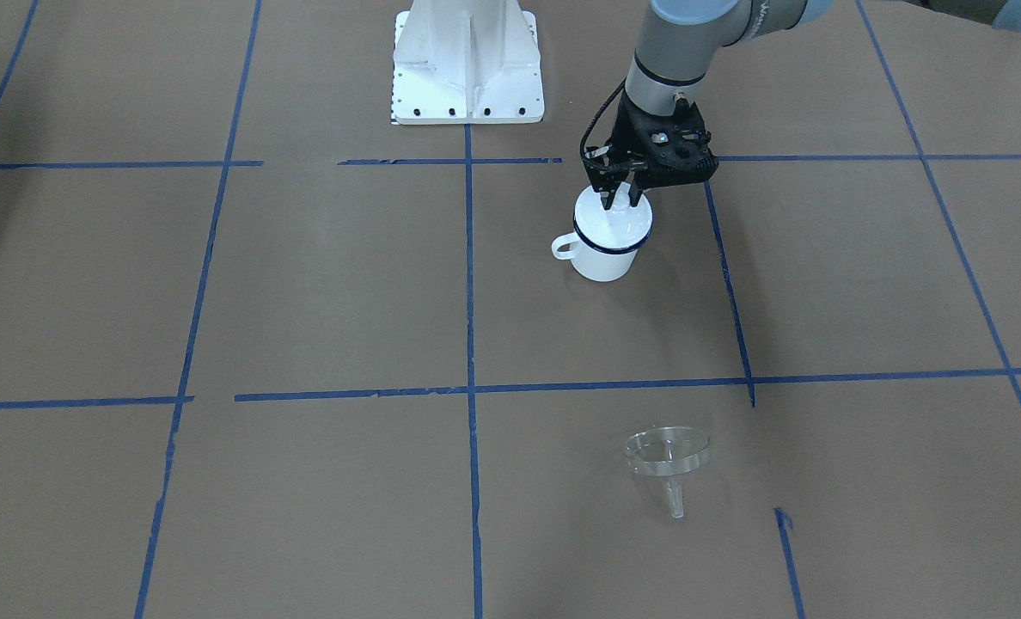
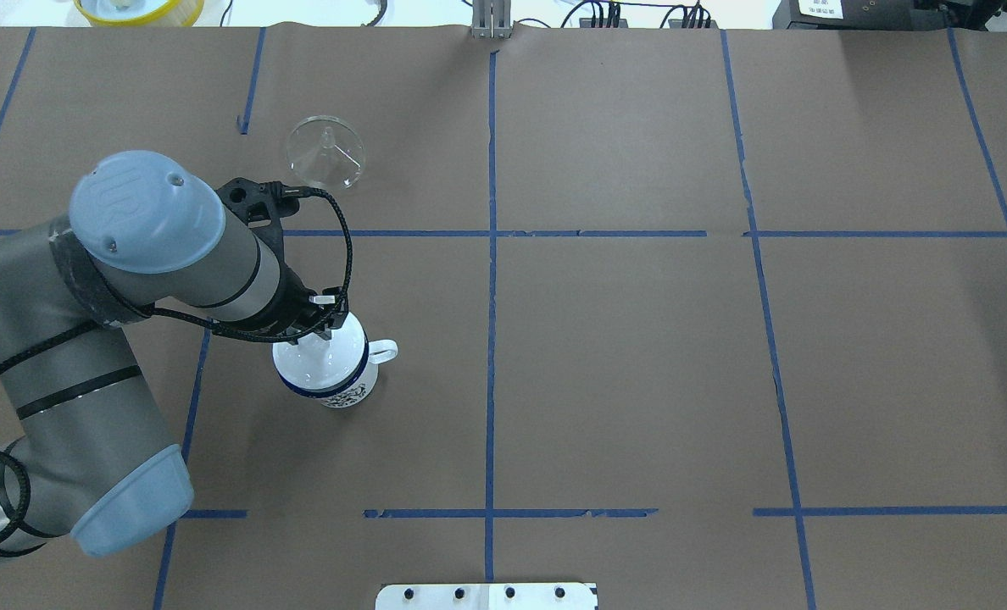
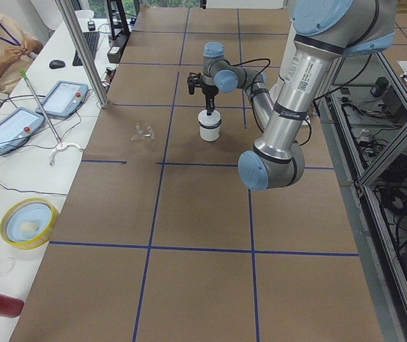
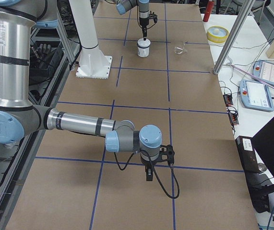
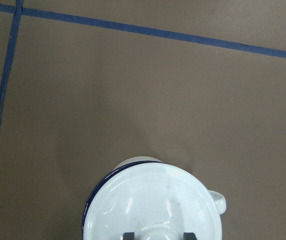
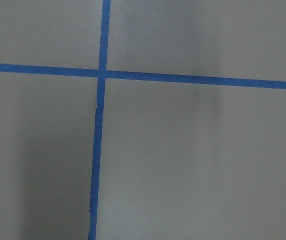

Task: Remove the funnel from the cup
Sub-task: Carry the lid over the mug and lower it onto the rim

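Left wrist-mounted and front views show us the left jaws flanking the lid's (image 5: 153, 200) knob (image 5: 160, 234) atop the cup (image 1: 603, 258); grip unclear. Right jaws: empty; whether open, we cannot tell. The funnel (image 1: 667, 453) lies well apart, open tabletop (image 1: 304, 284) around.

The table covering (image 1: 321, 284) is a brown, paper-like sheet, matt and smooth. The grid tape (image 1: 469, 284) is blue and matt, slightly ragged at its cut ends. At upper centre of the front-facing view, the cup (image 1: 603, 258) is glossy white enamel with a dark blue rim. Its lid (image 5: 153, 200) is equally white and glossy, with streak highlights in the left wrist view. At lower centre, the funnel (image 1: 667, 453) is clear, colourless and shiny; plastic or glass cannot be told. The left arm (image 2: 130, 280) has satin grey metal tubes and smooth pale-blue plastic joint caps (image 2: 146, 212). The left gripper (image 1: 619, 202) is matt black plastic. The base plate (image 1: 467, 77), top centre, is white painted metal, semi-gloss.
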